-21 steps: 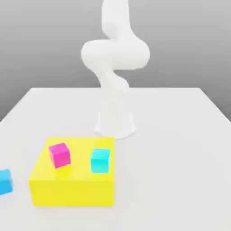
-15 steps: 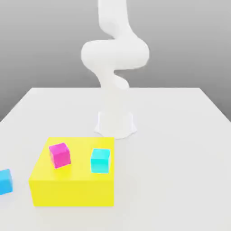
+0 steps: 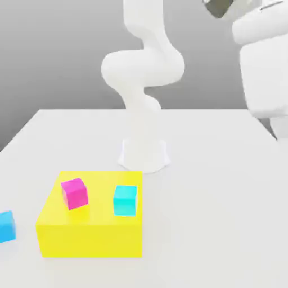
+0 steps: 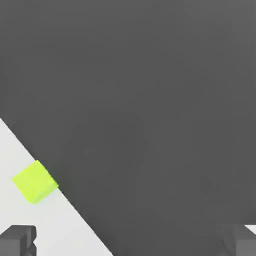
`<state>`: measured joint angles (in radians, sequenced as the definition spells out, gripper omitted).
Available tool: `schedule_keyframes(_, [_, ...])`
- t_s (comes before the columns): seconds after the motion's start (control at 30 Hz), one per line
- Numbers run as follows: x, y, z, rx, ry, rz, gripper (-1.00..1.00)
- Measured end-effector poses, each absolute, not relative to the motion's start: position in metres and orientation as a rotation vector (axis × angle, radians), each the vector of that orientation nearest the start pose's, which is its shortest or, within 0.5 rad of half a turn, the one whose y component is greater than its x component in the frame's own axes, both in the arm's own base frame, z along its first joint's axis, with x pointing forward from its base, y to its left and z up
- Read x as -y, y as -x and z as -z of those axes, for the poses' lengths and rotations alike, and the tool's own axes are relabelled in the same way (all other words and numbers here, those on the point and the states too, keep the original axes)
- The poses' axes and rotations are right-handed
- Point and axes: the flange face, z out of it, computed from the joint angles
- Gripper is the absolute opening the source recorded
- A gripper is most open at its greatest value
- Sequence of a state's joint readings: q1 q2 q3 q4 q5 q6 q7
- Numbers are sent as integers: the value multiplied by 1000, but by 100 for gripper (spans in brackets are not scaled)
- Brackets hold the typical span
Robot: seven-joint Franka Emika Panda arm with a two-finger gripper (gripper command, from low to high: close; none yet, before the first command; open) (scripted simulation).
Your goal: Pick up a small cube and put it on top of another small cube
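White table [image 3: 214, 185] with one large yellow block [image 3: 90, 228], one magenta cube [image 3: 75, 193] and two cyan cubes. The magenta cube and the first cyan cube [image 3: 125, 199] both rest on the top face of the yellow block, apart from each other, the magenta one toward the exterior view's left and the cyan one toward its right, near the block's right edge. The second cyan cube [image 3: 7, 226] sits directly on the table at the exterior view's left border, just beside the yellow block but not touching it, and is partly cut off by the frame.

The white arm [image 3: 143, 67] rises from its round base [image 3: 144, 154] behind the yellow block and leaves the frame at the top; a large white part of the arm [image 3: 264, 62] shows close to the camera at the exterior view's upper right.

In the hand view, the gripper [image 4: 132, 242] has its two dark fingertips [image 4: 17, 240] standing at opposite sides of the picture, spread as wide as they go, with nothing between them and nothing touched. All three small cubes lie untouched, none stacked on another.

The hand view adds a small yellow-green cube [image 4: 34, 181] lying at the table's edge, next to dark floor beyond. The exterior view shows the yellow block, the three cubes and the arm's base.
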<state>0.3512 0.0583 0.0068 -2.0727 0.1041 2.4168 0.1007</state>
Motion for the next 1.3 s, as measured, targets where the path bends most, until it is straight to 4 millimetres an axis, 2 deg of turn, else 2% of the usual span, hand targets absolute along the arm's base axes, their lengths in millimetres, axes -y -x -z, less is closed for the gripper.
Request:
schedule_keyframes(0.2, [-259, -555, -333, 639, 2982, 226, 0])
schedule_keyframes(0.43, [-318, -534, -212, 1093, 2935, 29, 0])
schedule_keyframes(0.57, [-325, -531, -143, 1153, 2922, 2, 0])
schedule_keyframes(0.6, [-325, -530, -134, 1155, 2921, 1, -100])
schedule_keyframes(0.8, [-325, -530, -130, 1156, 2921, -2, -100])
schedule_keyframes(0.87, [-326, -530, -148, 1158, 2920, -3, -100])
schedule_keyframes(0.93, [-326, -530, -178, 1157, 2920, -2, -100])
schedule_keyframes(0.97, [-318, -532, -192, 1126, 2933, -2, -100])
schedule_keyframes(1.13, [-211, -548, -243, 690, 3073, -2, -100])
schedule_keyframes(1.3, [-99, -537, -284, 199, 3146, -2, -100])
